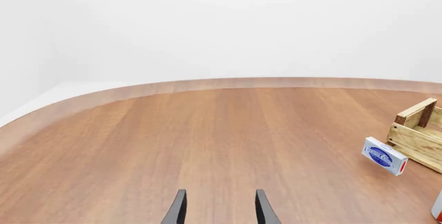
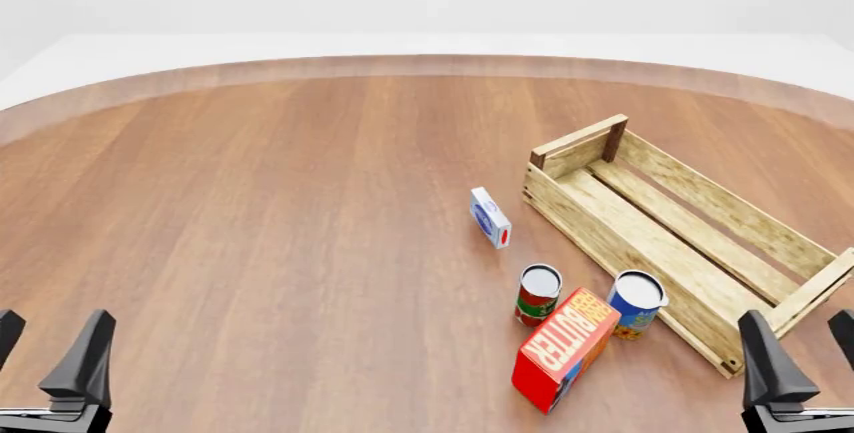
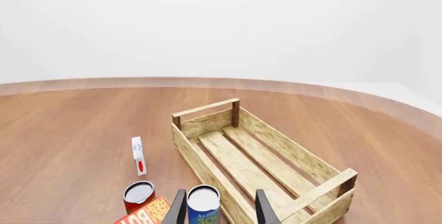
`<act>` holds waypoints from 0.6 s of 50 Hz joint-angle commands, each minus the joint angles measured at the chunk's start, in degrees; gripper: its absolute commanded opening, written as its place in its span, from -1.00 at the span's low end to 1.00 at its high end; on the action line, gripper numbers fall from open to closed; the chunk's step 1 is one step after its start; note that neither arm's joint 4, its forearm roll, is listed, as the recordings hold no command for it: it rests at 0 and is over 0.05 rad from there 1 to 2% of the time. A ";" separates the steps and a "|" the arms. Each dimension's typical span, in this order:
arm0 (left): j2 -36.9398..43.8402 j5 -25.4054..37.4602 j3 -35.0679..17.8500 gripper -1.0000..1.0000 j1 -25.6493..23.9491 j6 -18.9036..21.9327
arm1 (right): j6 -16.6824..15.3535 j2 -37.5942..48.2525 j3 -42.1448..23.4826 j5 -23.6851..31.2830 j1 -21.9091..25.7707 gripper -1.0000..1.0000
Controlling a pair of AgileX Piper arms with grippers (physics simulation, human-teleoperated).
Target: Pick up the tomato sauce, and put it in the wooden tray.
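Looking along the left hand, the left wrist view shows two dark fingers parted with nothing between them, over bare desk. Off to one side sit a small blue-and-white box, a corner of the tray, and a sliver of a can at the frame edge; which can it is I cannot tell.

The front view gives the whole layout. Both hands, left and right, sit at the near edge, fingers apart and empty. The sauce stands upright on the desk, outside the tray, with the blue box beyond it, a blue can just to its right and the butter box leaning close in front, apparently touching or nearly so.

The right wrist view looks over the right hand, open and holding nothing. The blue can sits almost in line between its fingers, while the sauce lies off to the side, beside the butter box. The tray is empty.

The main risk, I judge, is a straight reach closing on the blue can instead. Crowding also matters: a finger could knock the butter box or the blue can and topple the sauce.

Only the front view shows both hands and how tightly the three things cluster; only the right wrist view shows that misalignment.
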 commanded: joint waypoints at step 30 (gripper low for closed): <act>0.26 -0.07 -0.15 1.00 0.00 0.00 | -8.06 28.46 -26.12 4.87 12.15 1.00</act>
